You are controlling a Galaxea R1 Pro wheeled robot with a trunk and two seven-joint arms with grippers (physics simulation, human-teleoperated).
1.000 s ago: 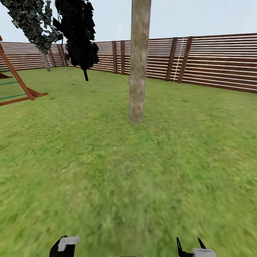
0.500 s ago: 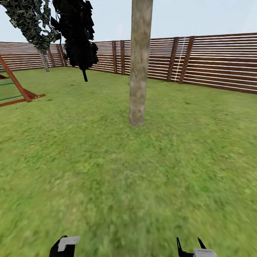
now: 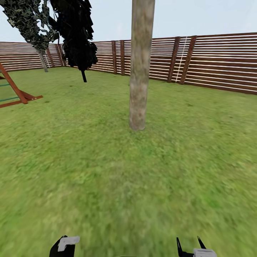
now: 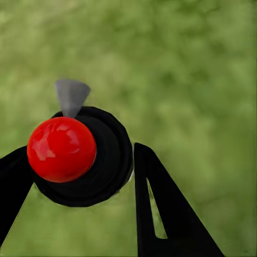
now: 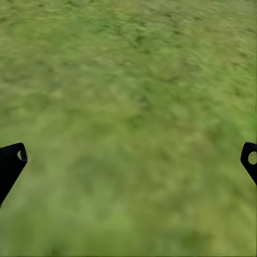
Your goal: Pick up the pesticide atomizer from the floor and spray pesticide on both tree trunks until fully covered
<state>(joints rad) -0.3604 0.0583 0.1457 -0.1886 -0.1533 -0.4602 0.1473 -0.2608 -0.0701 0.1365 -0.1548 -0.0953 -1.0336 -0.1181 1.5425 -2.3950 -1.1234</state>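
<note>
Grey-brown mottled upright tree trunk (image 3: 140,71) stands dead ahead across grass; left gripper (image 4: 80,160) pinches the black red-capped atomizer (image 4: 85,155), right gripper (image 5: 128,160) spread.

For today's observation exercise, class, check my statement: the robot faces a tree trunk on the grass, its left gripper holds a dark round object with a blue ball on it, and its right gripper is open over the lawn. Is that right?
One detail is wrong: the ball is red, not blue, as the left wrist view shows. It sits on the dark round object held between the left gripper's fingers. The tree trunk on the grass and the open right gripper are as stated.
</note>
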